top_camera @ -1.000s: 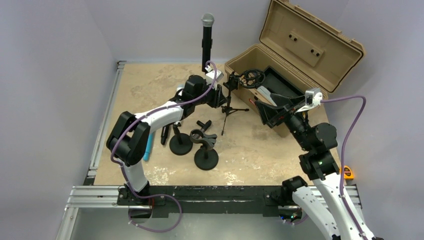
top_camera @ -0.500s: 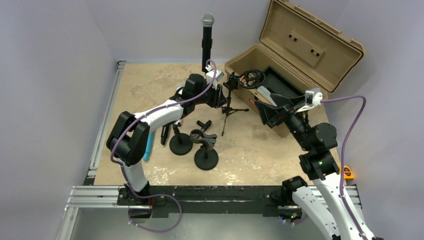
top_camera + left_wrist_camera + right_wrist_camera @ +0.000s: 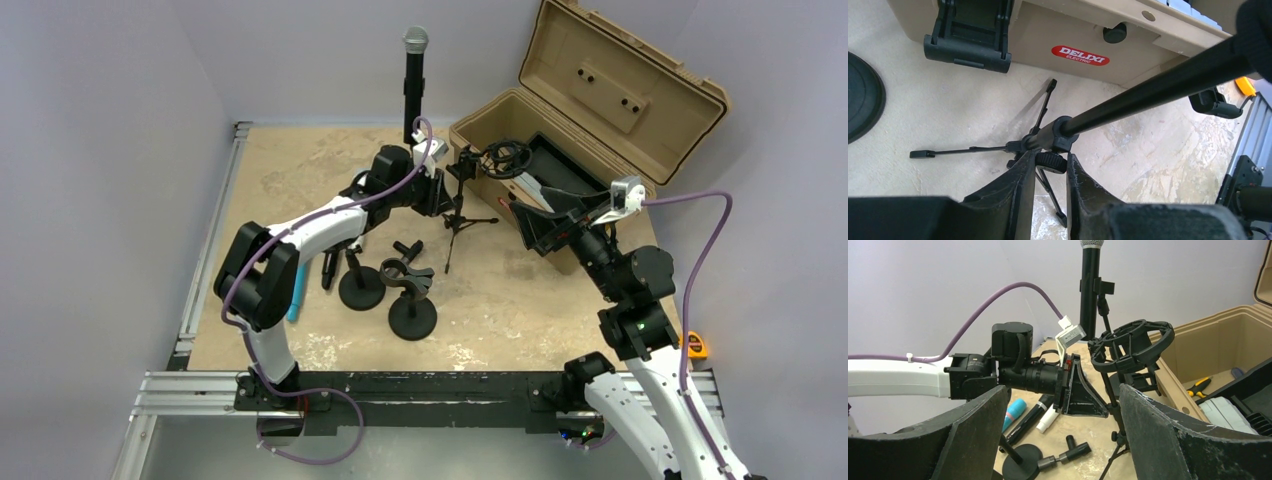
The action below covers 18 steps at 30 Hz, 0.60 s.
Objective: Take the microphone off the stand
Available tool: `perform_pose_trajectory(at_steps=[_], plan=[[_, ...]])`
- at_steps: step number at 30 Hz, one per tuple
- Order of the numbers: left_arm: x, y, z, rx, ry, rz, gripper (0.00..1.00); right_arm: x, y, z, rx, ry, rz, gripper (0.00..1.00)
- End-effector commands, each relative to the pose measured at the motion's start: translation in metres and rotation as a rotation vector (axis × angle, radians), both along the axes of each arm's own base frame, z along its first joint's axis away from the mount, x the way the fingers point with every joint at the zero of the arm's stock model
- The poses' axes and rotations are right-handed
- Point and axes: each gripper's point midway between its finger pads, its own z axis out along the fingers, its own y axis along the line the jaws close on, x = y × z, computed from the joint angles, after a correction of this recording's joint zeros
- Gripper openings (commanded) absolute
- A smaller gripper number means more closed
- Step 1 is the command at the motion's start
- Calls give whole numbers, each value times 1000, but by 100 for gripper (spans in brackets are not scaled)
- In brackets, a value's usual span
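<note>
The black microphone point(image 3: 414, 85) with a grey mesh head stands upright in a clip, high above the table; it also shows in the right wrist view point(image 3: 1090, 290). Below it a black tripod stand point(image 3: 458, 215) carries a round shock mount point(image 3: 1130, 347). My left gripper point(image 3: 447, 197) is low at the tripod's hub, its jaws closed narrowly on the stand's black knob point(image 3: 1052, 162). The stand's pole point(image 3: 1158, 85) rises to the upper right. My right gripper point(image 3: 535, 222) is wide open and empty, right of the stand, facing it point(image 3: 1063, 390).
An open tan case point(image 3: 600, 110) sits right behind the tripod, touching distance from it. Two round-base stands point(image 3: 361, 290) point(image 3: 412, 318) stand in front. A blue marker point(image 3: 296, 295) and a black handheld microphone point(image 3: 328, 270) lie at the left.
My left wrist has edged slightly to the right at the tripod's hub. The stand has shifted slightly; the microphone and right arm have not moved.
</note>
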Motion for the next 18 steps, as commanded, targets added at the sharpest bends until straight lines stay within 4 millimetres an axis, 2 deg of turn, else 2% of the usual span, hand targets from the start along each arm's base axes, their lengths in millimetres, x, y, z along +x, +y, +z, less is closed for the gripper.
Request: perform_pose_trajectory(at_steps=[1, 7, 12, 18], plan=[[-1, -4, 15, -56, 80, -8, 0, -7, -4, 19, 19, -50, -9, 80], [-6, 10, 12, -181, 374, 47, 0, -7, -5, 19, 24, -50, -13, 80], [-11, 11, 23, -252, 480, 85, 0, -3, -3, 15, 20, -36, -14, 80], [-7, 13, 18, -366, 718, 206, 0, -1, -2, 10, 27, -24, -11, 80]])
